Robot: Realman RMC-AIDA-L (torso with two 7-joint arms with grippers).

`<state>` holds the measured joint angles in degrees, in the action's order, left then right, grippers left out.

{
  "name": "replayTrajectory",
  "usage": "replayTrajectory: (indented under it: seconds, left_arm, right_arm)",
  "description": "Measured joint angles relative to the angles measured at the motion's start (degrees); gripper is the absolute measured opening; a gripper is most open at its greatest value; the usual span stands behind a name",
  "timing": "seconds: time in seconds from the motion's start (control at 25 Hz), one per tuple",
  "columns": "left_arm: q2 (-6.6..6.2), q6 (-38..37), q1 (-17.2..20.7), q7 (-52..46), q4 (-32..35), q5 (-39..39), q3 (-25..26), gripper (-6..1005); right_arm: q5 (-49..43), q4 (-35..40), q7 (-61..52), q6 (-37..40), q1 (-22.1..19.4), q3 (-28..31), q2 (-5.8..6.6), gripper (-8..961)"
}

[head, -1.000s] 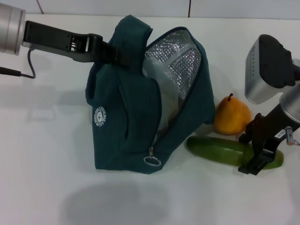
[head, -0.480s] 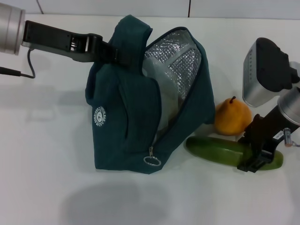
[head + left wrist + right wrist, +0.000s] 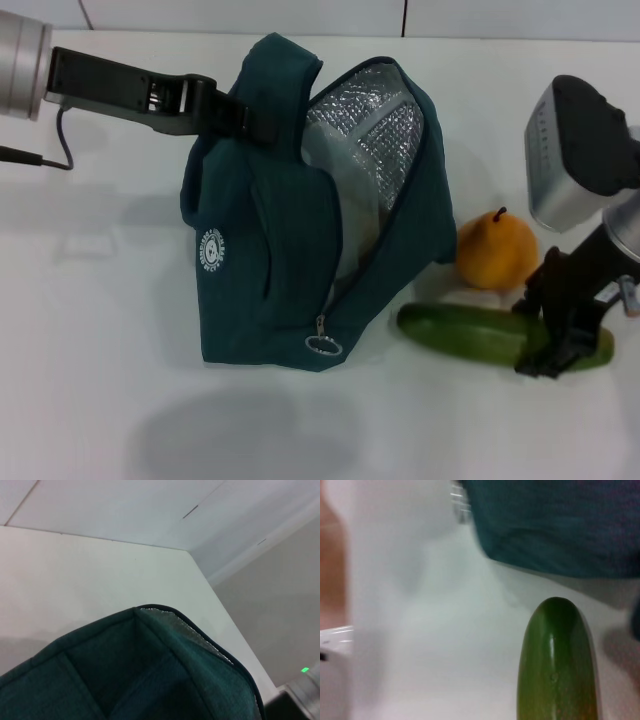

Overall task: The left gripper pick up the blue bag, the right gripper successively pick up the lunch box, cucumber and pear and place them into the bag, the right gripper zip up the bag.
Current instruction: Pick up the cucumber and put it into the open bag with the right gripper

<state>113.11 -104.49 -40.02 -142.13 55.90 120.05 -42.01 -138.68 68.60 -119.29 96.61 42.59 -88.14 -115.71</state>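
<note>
The left gripper [image 3: 243,118] is clamped on a handle of the blue bag [image 3: 260,270], which stands open at mid-table with its foil lining facing right and bare white table [image 3: 90,330] to its left and front. Right of the bag, the orange-yellow pear [image 3: 496,250] sits just behind the long green cucumber [image 3: 465,328]. The right gripper [image 3: 566,335] is down over the cucumber's far-right end, fingers astride it.
</note>
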Motion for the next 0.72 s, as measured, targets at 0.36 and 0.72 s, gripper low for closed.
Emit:
replayTrajectory:
  seconds: [0.36, 0.72]
  left_arm:
    - [0.0, 0.0, -0.21, 0.0, 0.0, 0.0, 0.0, 40]
    - [0.0, -0.06, -0.35, 0.0, 0.0, -0.13, 0.0, 40]
  right_arm:
    - [9.62, 5.13, 4.08, 15.21, -0.79, 6.63, 0.15, 629]
    - [19.9, -2.67, 6.26, 17.03, -0.73, 26.66, 0.32, 629]
